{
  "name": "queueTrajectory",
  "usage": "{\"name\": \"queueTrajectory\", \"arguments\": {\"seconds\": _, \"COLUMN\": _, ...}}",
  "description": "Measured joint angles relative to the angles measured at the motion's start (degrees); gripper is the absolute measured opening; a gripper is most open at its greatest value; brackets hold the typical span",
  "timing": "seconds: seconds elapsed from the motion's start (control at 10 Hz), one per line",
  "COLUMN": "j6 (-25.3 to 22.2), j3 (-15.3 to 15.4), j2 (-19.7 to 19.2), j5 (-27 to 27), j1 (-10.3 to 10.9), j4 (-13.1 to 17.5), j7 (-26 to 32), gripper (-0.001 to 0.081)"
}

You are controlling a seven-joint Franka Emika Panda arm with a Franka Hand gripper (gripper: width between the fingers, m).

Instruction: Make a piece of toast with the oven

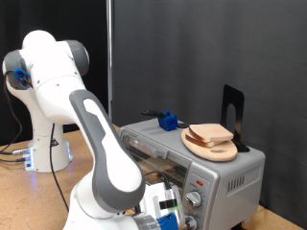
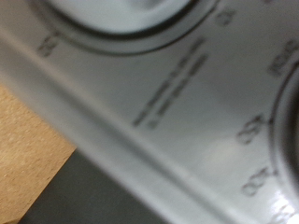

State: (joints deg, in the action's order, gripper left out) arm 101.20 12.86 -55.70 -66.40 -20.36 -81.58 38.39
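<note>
The piece of toast (image 1: 210, 134) lies flat on a round wooden plate (image 1: 213, 149) that sits on the roof of the oven (image 1: 225, 177), towards the exterior view's right. It looks like 2 slices stacked, the upper pale one with a tan crust; I cannot separate them cleanly. The slice is roughly square, so no clear long axis; one corner points towards the exterior view's lower right.

The oven stands on the wooden counter (image 1: 24, 196). Its front faces the exterior view's lower left, door area partly hidden by my arm (image 1: 101, 144). 2 round knobs (image 1: 196, 199) show on the front panel at the exterior view's right end, with a red mark (image 1: 199, 181) above them. A small blue object (image 1: 170, 121) sits on the oven roof behind the plate, and a black upright stand (image 1: 233, 110) is at the roof's far right.

My base is at the exterior view's left; the arm reaches up, then bends down steeply to the oven front. My gripper (image 1: 165, 213) is low, just in front of the knob panel, at the frame's bottom edge.

Wrist view: blurred, very close on the grey panel (image 2: 177, 112), dial rims and printed numerals visible, wood at one corner. The jaws do not show there; I cannot tell whether they are wide or narrow.
</note>
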Motion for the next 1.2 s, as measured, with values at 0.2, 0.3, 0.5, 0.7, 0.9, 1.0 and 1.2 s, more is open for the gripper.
{"name": "queueTrajectory", "arguments": {"seconds": 0.2, "j6": 0.7, "j3": 0.1, "j2": -0.2, "j5": -0.4, "j1": 0.1, "j4": 0.3, "j7": 0.2, "gripper": 0.0363}}
{"name": "queueTrajectory", "arguments": {"seconds": 0.3, "j6": 0.6, "j3": 0.1, "j2": -0.2, "j5": -0.7, "j1": 0.1, "j4": 0.3, "j7": -0.1, "gripper": 0.0514}}
{"name": "queueTrajectory", "arguments": {"seconds": 0.5, "j6": -1.3, "j3": 0.1, "j2": -0.1, "j5": -1.6, "j1": -0.2, "j4": 0.6, "j7": -4.0, "gripper": 0.0684}}
{"name": "queueTrajectory", "arguments": {"seconds": 0.7, "j6": -4.4, "j3": -0.2, "j2": 0.8, "j5": -1.8, "j1": -1.5, "j4": 0.2, "j7": -10.6, "gripper": 0.0770}}
{"name": "queueTrajectory", "arguments": {"seconds": 0.9, "j6": -4.8, "j3": -1.5, "j2": 3.6, "j5": -1.1, "j1": -2.8, "j4": -2.4, "j7": -14.8, "gripper": 0.0800}}
{"name": "queueTrajectory", "arguments": {"seconds": 1.0, "j6": -4.9, "j3": -2.4, "j2": 5.0, "j5": -0.2, "j1": -3.2, "j4": -3.7, "j7": -16.1, "gripper": 0.0807}}
{"name": "queueTrajectory", "arguments": {"seconds": 1.2, "j6": -5.0, "j3": -4.2, "j2": 7.4, "j5": 1.4, "j1": -3.8, "j4": -5.4, "j7": -20.2, "gripper": 0.0808}}
